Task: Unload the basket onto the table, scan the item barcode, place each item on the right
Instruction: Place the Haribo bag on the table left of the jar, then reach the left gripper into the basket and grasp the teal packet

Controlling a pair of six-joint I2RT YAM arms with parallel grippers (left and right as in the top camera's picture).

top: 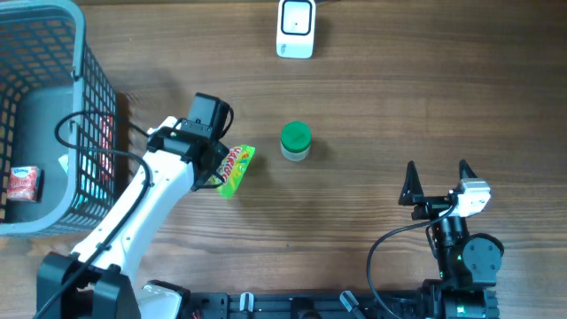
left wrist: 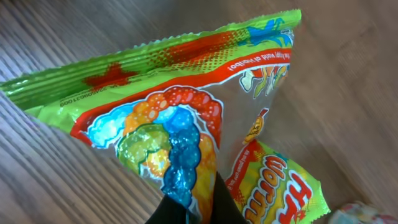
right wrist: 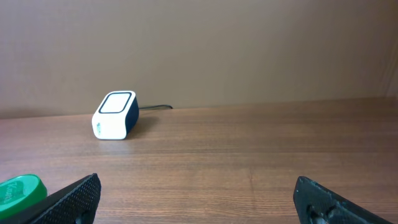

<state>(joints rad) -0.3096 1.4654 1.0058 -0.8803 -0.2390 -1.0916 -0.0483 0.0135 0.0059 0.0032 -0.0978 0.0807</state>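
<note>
Gripping the gummy-worm packet point(top: 239, 165) by one edge, your left gripper point(top: 221, 170) is pinching shut on it, and the packet is hanging in the air just left of the green-lidded jar point(top: 295, 141), near the middle of the table point(top: 372, 106). Through the left wrist camera the bag is showing its crumpled printed face, caught between the dark fingers; it is clear of the wood. Your right gripper point(top: 437, 182) is standing with jaws spread wide, holding nothing, well apart from the packet. The white scanner point(top: 296, 28) is sitting at the far edge, and a basket point(top: 89, 71) is occupying the left side.
</note>
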